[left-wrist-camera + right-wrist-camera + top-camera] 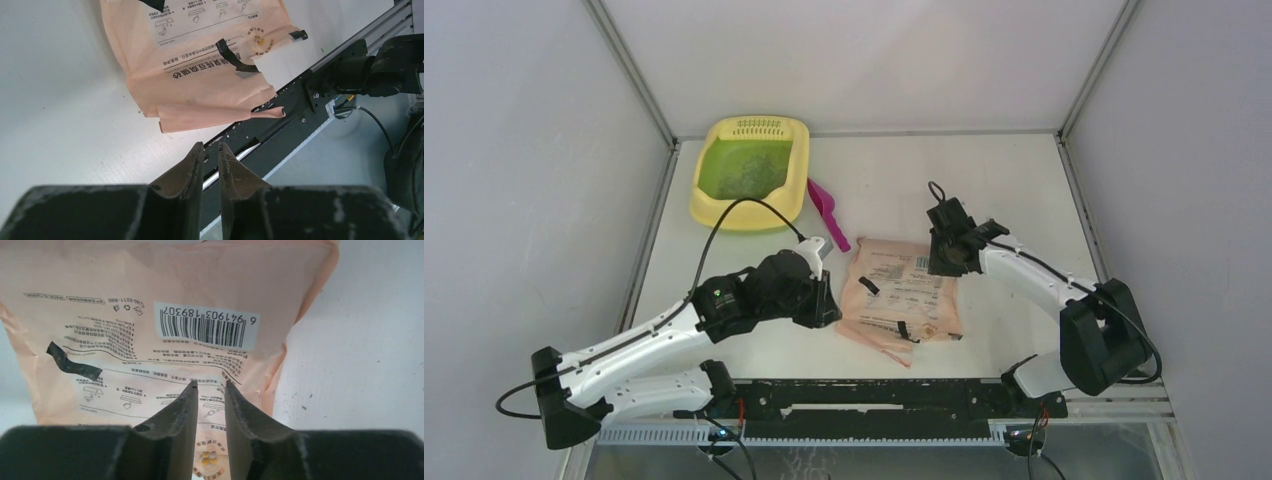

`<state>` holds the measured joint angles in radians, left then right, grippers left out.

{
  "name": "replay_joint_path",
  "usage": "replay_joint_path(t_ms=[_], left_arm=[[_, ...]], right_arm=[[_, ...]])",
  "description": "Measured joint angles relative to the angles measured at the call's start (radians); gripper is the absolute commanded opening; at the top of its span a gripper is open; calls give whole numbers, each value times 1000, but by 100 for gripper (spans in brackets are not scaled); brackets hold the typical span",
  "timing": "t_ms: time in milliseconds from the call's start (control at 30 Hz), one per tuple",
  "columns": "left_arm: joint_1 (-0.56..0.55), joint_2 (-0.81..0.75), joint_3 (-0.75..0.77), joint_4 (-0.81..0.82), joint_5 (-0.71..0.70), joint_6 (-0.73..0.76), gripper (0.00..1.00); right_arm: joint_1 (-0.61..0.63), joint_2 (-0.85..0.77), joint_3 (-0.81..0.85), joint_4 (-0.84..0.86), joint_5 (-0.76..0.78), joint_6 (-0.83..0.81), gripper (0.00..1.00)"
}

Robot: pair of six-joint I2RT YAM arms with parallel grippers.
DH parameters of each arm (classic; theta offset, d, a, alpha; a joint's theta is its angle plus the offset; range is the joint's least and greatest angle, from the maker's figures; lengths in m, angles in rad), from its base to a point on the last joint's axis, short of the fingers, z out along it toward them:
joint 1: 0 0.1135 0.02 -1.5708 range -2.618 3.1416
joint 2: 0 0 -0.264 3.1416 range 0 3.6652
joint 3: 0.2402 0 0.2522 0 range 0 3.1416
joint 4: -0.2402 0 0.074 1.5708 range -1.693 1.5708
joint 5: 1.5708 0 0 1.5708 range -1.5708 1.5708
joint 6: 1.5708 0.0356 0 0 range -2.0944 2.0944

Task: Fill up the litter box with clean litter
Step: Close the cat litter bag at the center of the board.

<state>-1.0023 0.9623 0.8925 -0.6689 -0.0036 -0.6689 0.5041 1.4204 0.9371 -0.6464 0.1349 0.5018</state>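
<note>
The pale yellow litter box (707, 205) stands at the back left, slotted grille at its far end. Dark grey-green clean litter (746, 170) lies speckled over its green floor. My left gripper (827, 306) (211, 146) hangs well above the table between the box and the peach bag (902, 300), jaws nearly together and empty. My right gripper (946, 262) (210, 384) hovers over the bag's far right end (150, 290), above its barcode; its jaws stand a narrow gap apart with nothing between them. The bag lies flat and slack on the table.
A magenta scoop (827, 212) lies beside the box's right side. The bag's near end (200, 85) with black tape strips lies close to the black rail (280, 120) along the table's front edge. White walls close in left, right and back.
</note>
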Motion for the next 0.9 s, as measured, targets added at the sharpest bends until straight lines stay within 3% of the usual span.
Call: replay_joint_path(t_ms=[467, 733, 900], left_arm=[[-165, 23, -1, -13, -80, -103, 21], [-271, 82, -2, -5, -116, -161, 21], [-346, 80, -6, 1, -153, -212, 21]], right_arm=[[23, 216, 2, 6, -14, 6, 26], [5, 146, -59, 42, -42, 16, 27], [0, -24, -68, -18, -62, 11, 27]])
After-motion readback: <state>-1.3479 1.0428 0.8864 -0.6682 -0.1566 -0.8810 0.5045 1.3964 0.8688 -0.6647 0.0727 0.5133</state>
